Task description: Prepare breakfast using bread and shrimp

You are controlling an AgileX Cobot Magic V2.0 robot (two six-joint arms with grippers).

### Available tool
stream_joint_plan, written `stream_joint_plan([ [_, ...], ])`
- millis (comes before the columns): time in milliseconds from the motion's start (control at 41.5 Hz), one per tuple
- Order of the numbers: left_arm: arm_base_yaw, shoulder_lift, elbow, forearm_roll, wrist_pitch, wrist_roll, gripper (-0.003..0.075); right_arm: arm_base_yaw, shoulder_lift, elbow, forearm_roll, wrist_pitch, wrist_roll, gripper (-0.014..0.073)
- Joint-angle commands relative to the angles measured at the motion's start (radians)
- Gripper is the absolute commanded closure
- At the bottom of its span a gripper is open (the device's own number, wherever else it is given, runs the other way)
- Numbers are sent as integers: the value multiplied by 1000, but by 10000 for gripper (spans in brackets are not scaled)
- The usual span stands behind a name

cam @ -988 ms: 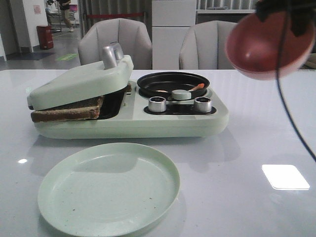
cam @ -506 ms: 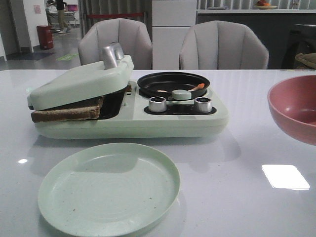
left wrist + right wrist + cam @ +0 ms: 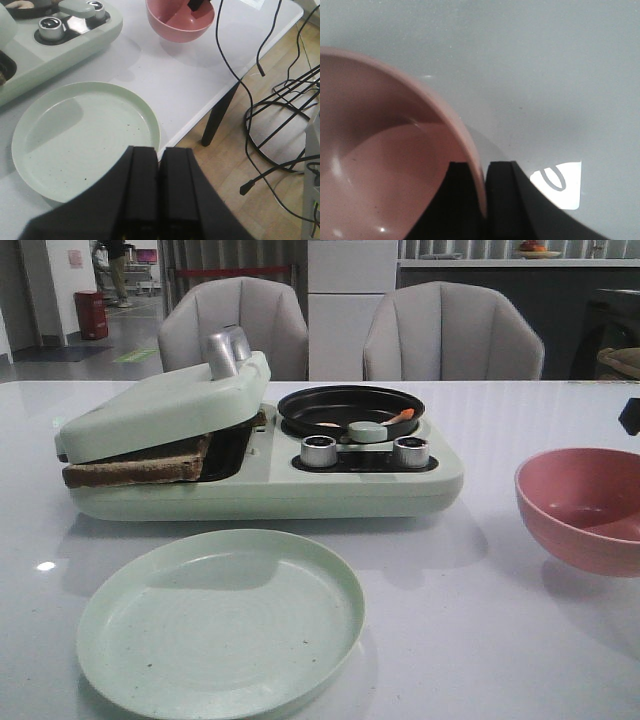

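Note:
The bread (image 3: 135, 465) is dark-crusted slices clamped under the tilted lid (image 3: 165, 400) of the pale green breakfast maker (image 3: 270, 485). The shrimp (image 3: 398, 417), small and orange, lies in the maker's black round pan (image 3: 350, 405). My right gripper (image 3: 482, 167) is shut on the rim of a pink bowl (image 3: 380, 165), one finger inside and one outside. The bowl (image 3: 585, 505) sits low at the table's right; I cannot tell if it touches. My left gripper (image 3: 159, 150) is shut and empty, above the near edge of the green plate (image 3: 85, 135).
The empty green plate (image 3: 220, 620) lies in front of the maker. Two silver knobs (image 3: 320, 451) sit on the maker's front. Two grey chairs (image 3: 450, 330) stand behind the table. The table edge and cables (image 3: 280, 105) show in the left wrist view.
The pink bowl, held high at the upper right one second ago, has come down and leftward to table level at the right. The maker, bread, shrimp and plate have not moved.

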Motion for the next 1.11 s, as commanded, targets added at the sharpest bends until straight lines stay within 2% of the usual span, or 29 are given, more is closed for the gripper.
stream_joint_plan([
  [0, -6, -3, -31, -38, -46, 0, 619, -7, -29, -41, 15, -38, -13, 289],
  [96, -6, -3, -31, -38, -46, 0, 619, -7, -44, -49, 13, -50, -13, 171],
  [145, -6, -3, -31, -38, -46, 0, 619, -7, -56, -57, 11, -52, -13, 156],
  [362, -6, -3, -31, -38, -46, 0, 619, 82, -225, -61, -23, -49, -15, 164],
  [771, -6, -3, -31, -38, -46, 0, 619, 465, -586, -49, -99, 142, -4, 164],
  [844, -6, -3, -31, -38, -46, 0, 619, 485, -652, -30, -116, 186, 39, 164],
  [988, -6, -3, -31, -38, -46, 0, 619, 485, -819, 49, -236, 267, 188, 193],
  [1085, -6, -3, -31, -38, -46, 0, 619, 485, -936, 113, -246, 291, 205, 213],
])
